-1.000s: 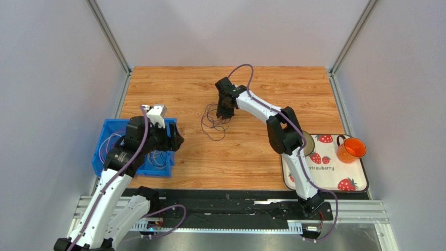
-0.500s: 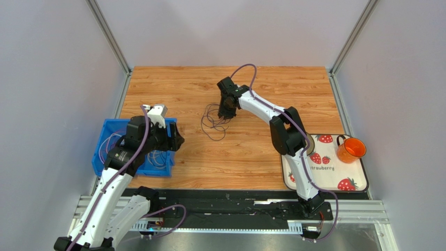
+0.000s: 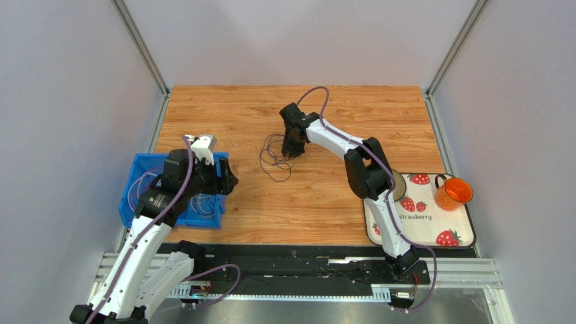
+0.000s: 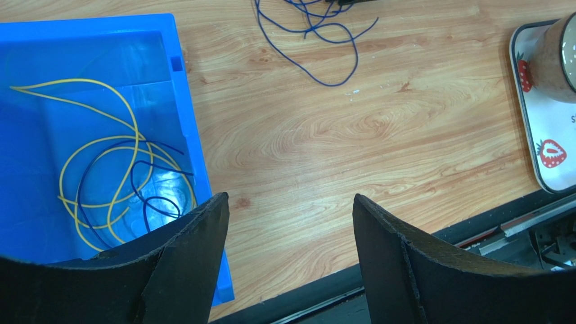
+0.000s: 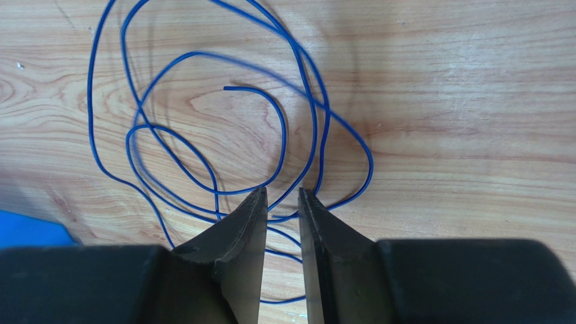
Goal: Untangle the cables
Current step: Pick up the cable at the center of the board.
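Note:
A dark blue cable (image 3: 274, 160) lies in loose overlapping loops on the wooden table, left of centre. My right gripper (image 3: 292, 150) points down at the right side of these loops. In the right wrist view its jaws (image 5: 281, 190) stand a narrow gap apart, open, with blue strands (image 5: 284, 138) running just beyond and beneath the tips and none pinched. My left gripper (image 3: 230, 182) hovers wide open and empty over the right rim of the blue bin (image 3: 128, 202). In the left wrist view (image 4: 289, 197), a yellow cable (image 4: 132, 135) and a dark blue one (image 4: 145, 202) lie coiled in the bin.
A strawberry-print tray (image 3: 422, 223) sits at the table's front right, with an orange cup (image 3: 454, 194) and a brown mug (image 4: 558, 57) on it. The blue bin (image 4: 177, 101) stands at the table's left edge. Metal frame posts rise at the back corners.
The right wrist has shifted very slightly over the cable loops. The left arm and the cables have not visibly moved.

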